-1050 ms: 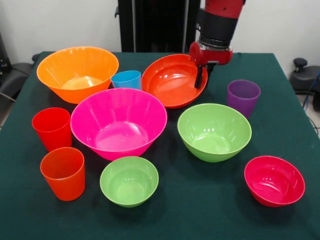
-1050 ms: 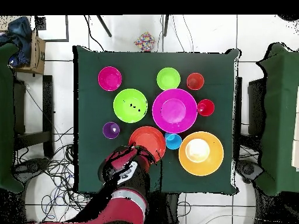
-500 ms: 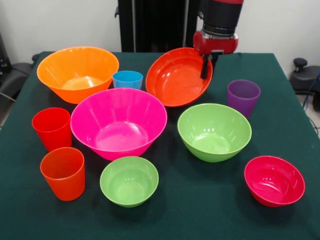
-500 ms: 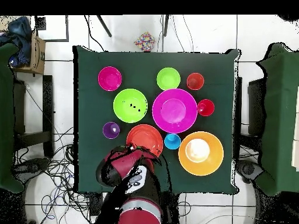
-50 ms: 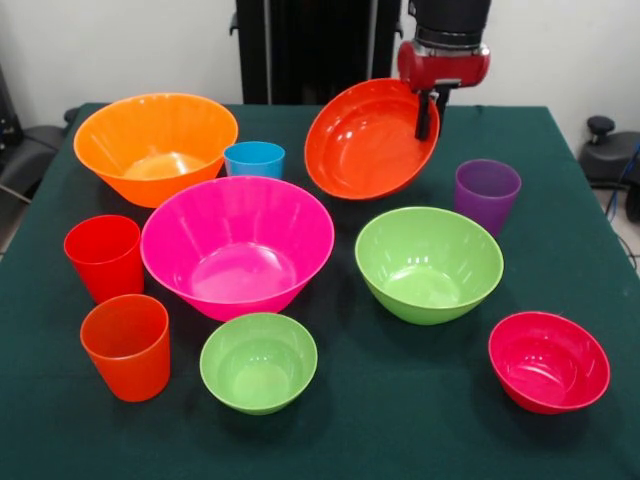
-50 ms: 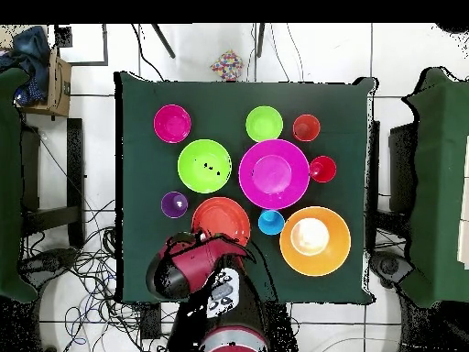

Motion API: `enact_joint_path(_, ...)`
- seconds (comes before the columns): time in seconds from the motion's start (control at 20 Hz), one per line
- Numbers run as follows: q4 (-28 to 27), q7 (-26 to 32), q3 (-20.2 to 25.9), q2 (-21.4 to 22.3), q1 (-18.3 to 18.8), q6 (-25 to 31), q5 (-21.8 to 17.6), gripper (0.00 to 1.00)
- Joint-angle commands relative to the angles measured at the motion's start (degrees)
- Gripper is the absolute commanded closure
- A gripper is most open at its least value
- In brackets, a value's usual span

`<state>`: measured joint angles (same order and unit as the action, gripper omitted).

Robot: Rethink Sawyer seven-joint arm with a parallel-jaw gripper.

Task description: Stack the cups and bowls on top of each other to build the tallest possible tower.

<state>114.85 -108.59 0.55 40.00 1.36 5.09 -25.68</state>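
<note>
My gripper (image 5: 428, 118) is shut on the far right rim of the shallow red-orange bowl (image 5: 368, 140), which hangs tilted above the table, its inside facing the front camera. In the overhead view that bowl (image 6: 220, 220) lies just ahead of the gripper (image 6: 203, 240). On the cloth stand the large orange bowl (image 5: 155, 145), the large pink bowl (image 5: 237, 245), the medium green bowl (image 5: 428, 262), the small green bowl (image 5: 258, 360) and the crimson bowl (image 5: 548, 360). The blue cup (image 5: 254, 159), red cup (image 5: 104, 257), orange cup (image 5: 127, 345) and purple cup (image 5: 486, 195) stand upright, apart. No tower shows.
The dark green tablecloth (image 5: 400, 420) covers the table. In the overhead view, other cloth-covered tables flank the table, cables (image 6: 82, 266) lie on the floor, and a small colourful object (image 6: 227, 66) sits beyond the far edge.
The gripper has risen with the red-orange bowl, lifting it off the table and tilting it more steeply. The other bowls and cups have stayed put.
</note>
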Motion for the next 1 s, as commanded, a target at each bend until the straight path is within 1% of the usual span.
enact_joint_path(0.05,5.4,-0.7,10.1,5.3,3.4,8.6,1.2,1.00)
enact_joint_path(0.4,8.2,-0.4,13.7,9.8,6.8,9.9,1.6,1.00)
enact_joint_path(0.5,8.3,-0.5,13.8,11.0,7.0,10.3,1.6,1.00)
enact_joint_path(0.75,7.2,-0.9,13.9,11.7,7.1,12.1,2.1,1.00)
enact_joint_path(0.9,7.1,0.0,15.1,12.8,8.5,13.3,2.9,1.00)
enact_joint_path(1.0,6.7,0.7,16.0,13.8,9.5,15.3,3.9,1.00)
